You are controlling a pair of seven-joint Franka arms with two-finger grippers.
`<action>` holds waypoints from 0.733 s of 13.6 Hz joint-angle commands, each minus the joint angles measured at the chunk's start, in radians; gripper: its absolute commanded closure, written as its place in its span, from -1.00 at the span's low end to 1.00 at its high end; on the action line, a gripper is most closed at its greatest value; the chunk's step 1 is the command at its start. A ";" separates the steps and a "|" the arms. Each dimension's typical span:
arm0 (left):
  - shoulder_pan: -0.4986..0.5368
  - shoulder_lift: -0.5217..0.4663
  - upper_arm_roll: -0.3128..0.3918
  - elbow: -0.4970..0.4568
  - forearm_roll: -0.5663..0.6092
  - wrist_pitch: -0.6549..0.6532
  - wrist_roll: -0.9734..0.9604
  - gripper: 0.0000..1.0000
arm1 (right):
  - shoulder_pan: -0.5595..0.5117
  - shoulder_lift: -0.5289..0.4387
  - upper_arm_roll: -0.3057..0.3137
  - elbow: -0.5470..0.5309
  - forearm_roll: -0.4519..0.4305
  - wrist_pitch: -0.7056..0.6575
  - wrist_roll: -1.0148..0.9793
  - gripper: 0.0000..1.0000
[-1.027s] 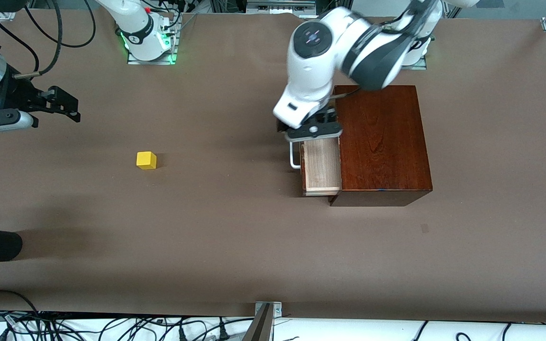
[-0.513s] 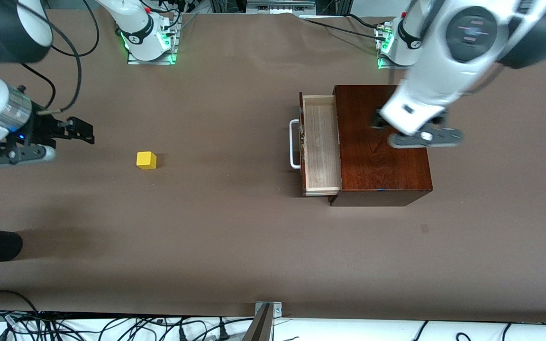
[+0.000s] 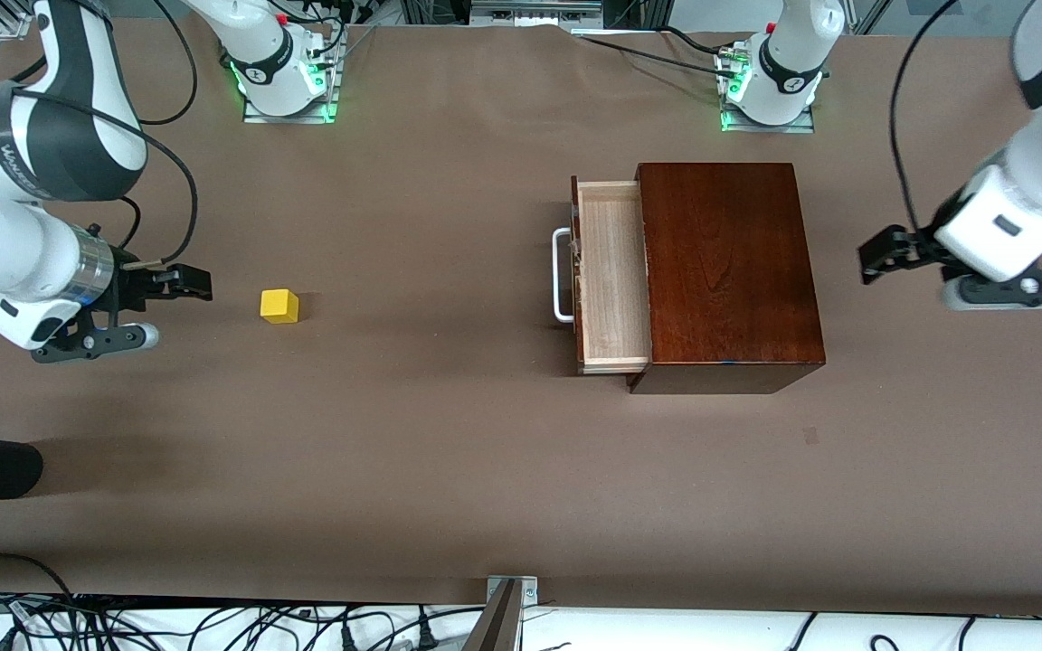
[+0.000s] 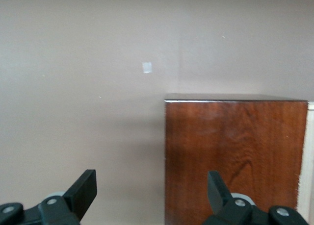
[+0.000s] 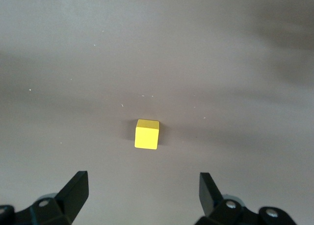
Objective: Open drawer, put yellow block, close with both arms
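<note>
Drawer (image 3: 611, 276) open, centre-right of frame. Block (image 3: 279, 306) on table (image 3: 449, 452), mid-left. Right gripper (image 3: 179, 289) well above table, still short of block, jaws apart. Left gripper (image 3: 883, 255) at right edge, jaws apart, empty.

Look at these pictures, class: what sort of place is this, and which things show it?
Probably a robotics lab. Two bench-mounted arms work a brown table: the right gripper open well above it, still short of a yellow block, the left gripper open beside a wooden box with its drawer pulled out. Cables line the table's edge.

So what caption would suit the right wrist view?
Open right pincer hovering high, still short of the yellow block on the table.
</note>
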 commanded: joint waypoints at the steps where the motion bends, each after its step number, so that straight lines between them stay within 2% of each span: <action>1: 0.031 -0.130 0.000 -0.165 -0.015 0.047 0.103 -1.00 | 0.040 -0.005 -0.002 -0.085 -0.001 0.080 0.048 -1.00; 3: 0.011 -0.166 0.066 -0.209 -0.022 0.047 0.211 -1.00 | 0.040 -0.008 0.001 -0.170 0.008 0.152 0.084 -1.00; 5: 0.003 -0.176 0.071 -0.210 -0.022 0.047 0.217 -1.00 | 0.040 -0.011 0.003 -0.259 0.011 0.242 0.084 -1.00; 10: -0.021 -0.183 0.071 -0.208 -0.022 0.044 0.208 -1.00 | 0.041 -0.035 0.004 -0.530 0.014 0.574 0.091 -1.00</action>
